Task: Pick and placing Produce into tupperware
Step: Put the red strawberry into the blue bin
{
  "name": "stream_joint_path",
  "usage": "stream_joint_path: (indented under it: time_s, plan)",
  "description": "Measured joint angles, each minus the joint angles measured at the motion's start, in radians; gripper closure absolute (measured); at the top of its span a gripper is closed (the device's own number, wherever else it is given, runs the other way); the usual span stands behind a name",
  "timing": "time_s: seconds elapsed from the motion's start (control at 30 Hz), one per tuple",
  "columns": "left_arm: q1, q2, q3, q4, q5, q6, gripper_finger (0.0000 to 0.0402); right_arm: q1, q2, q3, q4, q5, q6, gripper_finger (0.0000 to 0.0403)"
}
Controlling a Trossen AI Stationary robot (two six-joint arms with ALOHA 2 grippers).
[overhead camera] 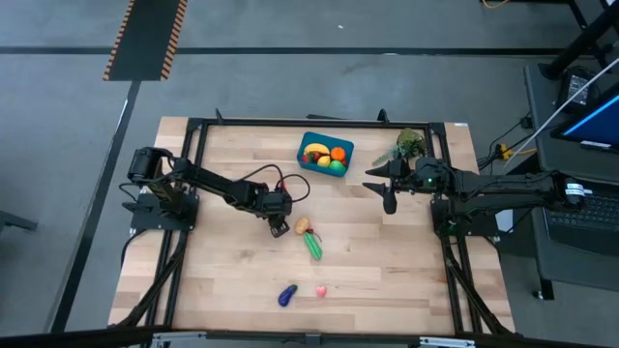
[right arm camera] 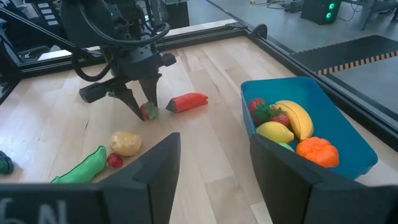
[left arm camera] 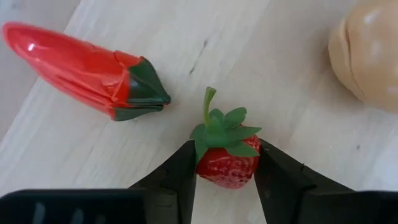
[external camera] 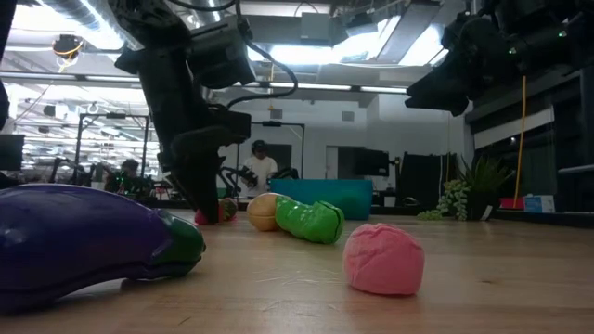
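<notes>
From above, the teal tupperware tub [overhead camera: 326,155] sits at the far middle of the wooden table [overhead camera: 232,280], holding a banana, an orange and other pieces. The left gripper [overhead camera: 279,227] reaches down near the table's centre, just beside a tan potato [overhead camera: 303,225] and a green pea pod [overhead camera: 313,245]. Nearer the front edge lie a purple eggplant [overhead camera: 286,296] and a pink piece [overhead camera: 321,290]. The right gripper [overhead camera: 389,193] hangs off the tub's right side, close to a leafy plant sprig [overhead camera: 408,147].

At table height, the eggplant [external camera: 83,237] fills the near left and the pink piece [external camera: 383,258] sits near right; the potato [external camera: 264,211] touches the pea pod [external camera: 310,221], with the tub [external camera: 325,197] behind them. A person stands in the room beyond.

The left wrist view shows the left gripper [left arm camera: 226,174] with its fingers [left arm camera: 180,177] pressed against both sides of a strawberry [left arm camera: 227,155] resting on the wood — a red chili pepper [left arm camera: 81,68] lies near it, apart from the berry.

The right wrist view shows the right gripper [right arm camera: 214,171] with jaws apart and nothing between them, above the table beside the tub [right arm camera: 348,140], which holds a banana [right arm camera: 293,118], a lemon [right arm camera: 275,132], an orange [right arm camera: 317,151] and a strawberry — the left gripper [right arm camera: 142,106] stands at its strawberry [right arm camera: 149,111] farther off.

No readable writing shows anywhere.
</notes>
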State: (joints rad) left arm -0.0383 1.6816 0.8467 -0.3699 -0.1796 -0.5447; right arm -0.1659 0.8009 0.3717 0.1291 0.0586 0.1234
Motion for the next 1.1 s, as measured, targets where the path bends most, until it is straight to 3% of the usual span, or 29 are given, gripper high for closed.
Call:
stream_joint_path:
  time_s: [0.37,0.7,0.93,1.1]
  plan:
    - [0.001,-0.091,0.000,-0.023,0.005,0.141,0.0276,0.000,0.000,0.000,0.000,0.000,0.000,0.0207]
    - [0.000,-0.299,-0.005,-0.154,-0.108,0.202,0.0276,0.000,0.000,0.000,-0.006,0.000,0.003,0.0207]
    - [0.000,-0.493,-0.124,-0.143,-0.157,0.188,0.0276,0.000,0.000,0.000,-0.011,0.000,0.003,0.0207]
    - [0.000,-0.635,-0.260,-0.014,-0.159,0.181,0.0276,0.000,0.000,0.000,-0.016,0.000,0.002,0.0207]
